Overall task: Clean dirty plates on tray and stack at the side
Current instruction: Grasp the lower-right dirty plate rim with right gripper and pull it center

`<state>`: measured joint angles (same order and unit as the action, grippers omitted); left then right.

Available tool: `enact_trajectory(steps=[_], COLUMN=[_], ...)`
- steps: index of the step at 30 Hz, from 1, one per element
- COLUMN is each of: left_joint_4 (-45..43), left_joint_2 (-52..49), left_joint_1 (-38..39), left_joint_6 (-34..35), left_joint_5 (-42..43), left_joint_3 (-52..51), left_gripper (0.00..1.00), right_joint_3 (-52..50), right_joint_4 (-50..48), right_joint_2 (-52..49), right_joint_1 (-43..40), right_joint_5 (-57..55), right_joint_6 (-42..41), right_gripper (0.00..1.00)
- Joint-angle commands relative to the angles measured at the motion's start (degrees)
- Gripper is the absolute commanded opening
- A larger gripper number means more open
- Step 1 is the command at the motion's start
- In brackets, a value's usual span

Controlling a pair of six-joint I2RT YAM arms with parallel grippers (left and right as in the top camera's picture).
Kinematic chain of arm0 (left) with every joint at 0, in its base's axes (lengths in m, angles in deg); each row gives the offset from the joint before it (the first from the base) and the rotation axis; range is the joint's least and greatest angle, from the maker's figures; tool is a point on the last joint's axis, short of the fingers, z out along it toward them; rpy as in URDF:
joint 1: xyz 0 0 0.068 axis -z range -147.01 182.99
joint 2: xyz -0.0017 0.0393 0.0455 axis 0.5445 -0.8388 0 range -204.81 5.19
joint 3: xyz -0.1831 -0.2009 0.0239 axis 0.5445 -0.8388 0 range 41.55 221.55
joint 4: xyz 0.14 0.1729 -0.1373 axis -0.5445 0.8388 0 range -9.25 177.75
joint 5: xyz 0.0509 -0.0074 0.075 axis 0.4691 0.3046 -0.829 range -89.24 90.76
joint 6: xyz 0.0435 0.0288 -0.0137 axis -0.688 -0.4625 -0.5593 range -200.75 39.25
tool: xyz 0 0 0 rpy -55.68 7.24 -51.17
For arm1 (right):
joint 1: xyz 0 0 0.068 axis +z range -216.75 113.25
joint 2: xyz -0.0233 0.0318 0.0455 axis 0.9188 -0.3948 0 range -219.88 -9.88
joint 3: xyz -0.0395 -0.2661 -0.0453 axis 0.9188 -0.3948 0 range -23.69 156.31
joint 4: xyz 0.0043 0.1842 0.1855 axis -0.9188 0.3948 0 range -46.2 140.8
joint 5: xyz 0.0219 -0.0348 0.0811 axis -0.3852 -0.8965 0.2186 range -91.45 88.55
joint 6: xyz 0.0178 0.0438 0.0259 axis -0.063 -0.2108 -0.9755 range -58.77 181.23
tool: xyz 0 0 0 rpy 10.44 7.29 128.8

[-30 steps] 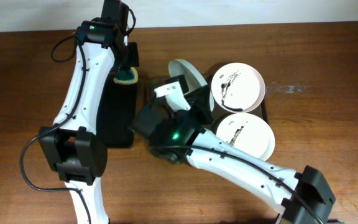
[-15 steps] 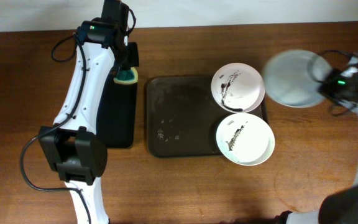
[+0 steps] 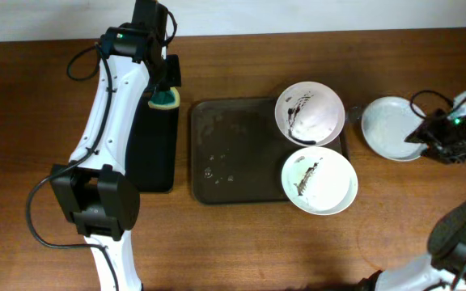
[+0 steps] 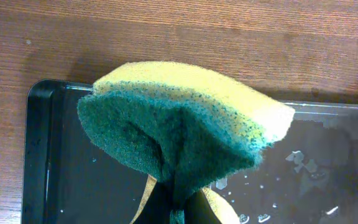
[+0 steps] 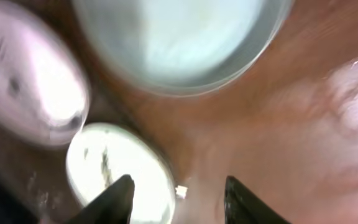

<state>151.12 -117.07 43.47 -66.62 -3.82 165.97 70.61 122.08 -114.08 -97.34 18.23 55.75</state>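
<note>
Since half a second ago the clean plate has come down onto the table, right of the tray; the right gripper has followed and sits just off its rim, fingers about half open, nothing between them; far dirty plate and near dirty plate rest at the tray's right end; the left gripper is unmoved, pinching the sponge over the black bin.

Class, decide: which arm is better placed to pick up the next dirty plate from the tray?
Right. The right claw is open and empty at the tray end holding the dirty plates; the left claw is shut on the sponge.
</note>
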Motion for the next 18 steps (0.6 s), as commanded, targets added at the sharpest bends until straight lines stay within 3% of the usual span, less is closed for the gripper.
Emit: enact_trajectory(steps=[1, 6, 7, 11, 15, 18], left_joint_4=[0.0, 0.0, 0.0, 0.0, 0.0, 0.0], left_joint_2=[0.5, 0.5, 0.5, 0.5, 0.5, 0.5], left_joint_1=[-0.3, -0.3, -0.3, -0.3, -0.3, -0.3], left_joint_6=[-1.0, -1.0, -1.0, -1.0, -1.0, -0.9], left_joint_5=[-0.7, -0.7, -0.7, -0.7, -0.7, -0.7], left_joint_3=[1.2, 1.2, 1.2, 1.2, 1.2, 1.2], left_gripper=[0.00, 0.00, 0.00, 0.00, 0.00, 0.00], right_joint_3=[-6.2, -30.5, -32.1, -35.4, -35.2, -31.2], right_joint_4=[2.4, -12.7, -14.8, -19.3, -16.3, -17.2], right_joint_2=[3.4, 3.6, 3.6, 3.6, 4.5, 8.6], right_joint_1=[6.0, 13.6, 14.1, 18.7, 23.2, 34.5], right_joint_5=[-0.9, -4.5, -5.8, -6.4, -6.2, -3.8], right_joint_6=[4.2, 1.2, 0.5, 0.5, -0.8, -5.5], right_gripper=[0.48, 0.46, 0.41, 0.06, 0.04, 0.04])
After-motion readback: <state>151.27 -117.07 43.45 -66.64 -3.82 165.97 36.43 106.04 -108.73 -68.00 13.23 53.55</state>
